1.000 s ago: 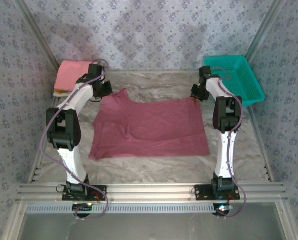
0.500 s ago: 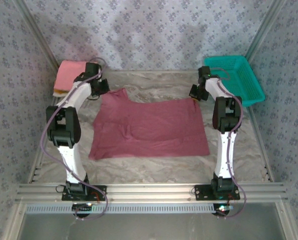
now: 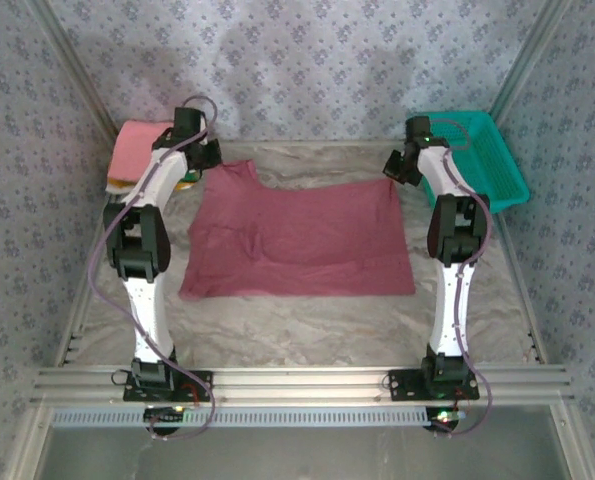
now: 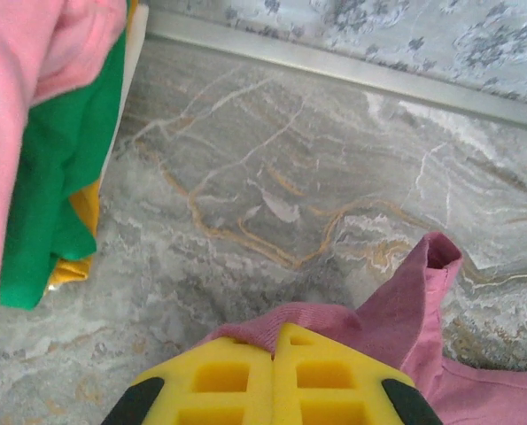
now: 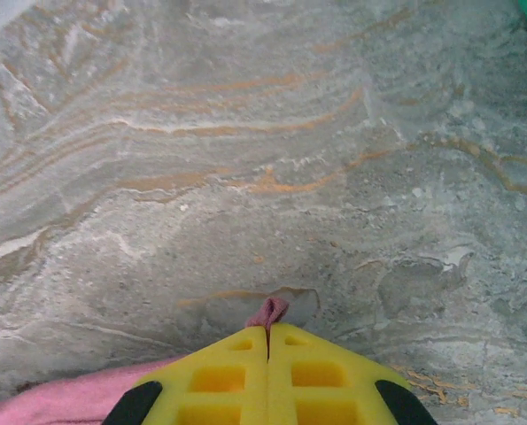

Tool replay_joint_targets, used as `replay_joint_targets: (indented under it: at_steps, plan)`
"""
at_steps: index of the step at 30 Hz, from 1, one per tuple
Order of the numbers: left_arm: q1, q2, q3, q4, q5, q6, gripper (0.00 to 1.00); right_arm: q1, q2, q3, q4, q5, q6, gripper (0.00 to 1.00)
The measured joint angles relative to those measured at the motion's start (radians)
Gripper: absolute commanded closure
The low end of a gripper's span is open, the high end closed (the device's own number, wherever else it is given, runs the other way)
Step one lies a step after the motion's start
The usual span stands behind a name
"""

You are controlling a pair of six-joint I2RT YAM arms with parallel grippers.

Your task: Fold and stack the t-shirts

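Left gripper [image 4: 274, 332] was clamped shut on the far left edge of the maroon shirt [image 3: 297, 240], and right gripper [image 5: 268, 335] was pinched tight on its far right corner. Both were probably held that way so the shirt could be pulled flat on the table [image 5: 245, 133] for folding. Folded stack [image 3: 135, 152] was parked far left, out of the way.

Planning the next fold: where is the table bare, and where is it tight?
Bare: the near strip between the maroon shirt and the arm bases, and the far strip between shirt and back wall. Tight: far left, left pincer gripping the shirt beside the folded stack; far right, right pincer near the teal basket.
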Motion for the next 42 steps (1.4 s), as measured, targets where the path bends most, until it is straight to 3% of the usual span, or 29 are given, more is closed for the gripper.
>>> replay_joint_targets:
  at_steps: [6, 16, 33, 42]
  plan:
    - [0.000, -0.013, -0.028, 0.004, -0.002, 0.018, 1.00, 0.000, -0.008, -0.031, 0.021, -0.029, 0.005, 1.00]
    - [0.001, -0.248, -0.400, 0.093, -0.058, 0.047, 1.00, -0.017, -0.206, -0.320, 0.126, -0.044, 0.008, 1.00]
    - [0.013, -0.462, -0.723, 0.214, -0.174, 0.061, 1.00, -0.045, -0.321, -0.519, 0.243, -0.055, -0.004, 1.00]
    - [0.049, -0.475, -0.770, 0.216, -0.169, 0.049, 1.00, -0.047, -0.393, -0.620, 0.257, -0.071, -0.008, 1.00]
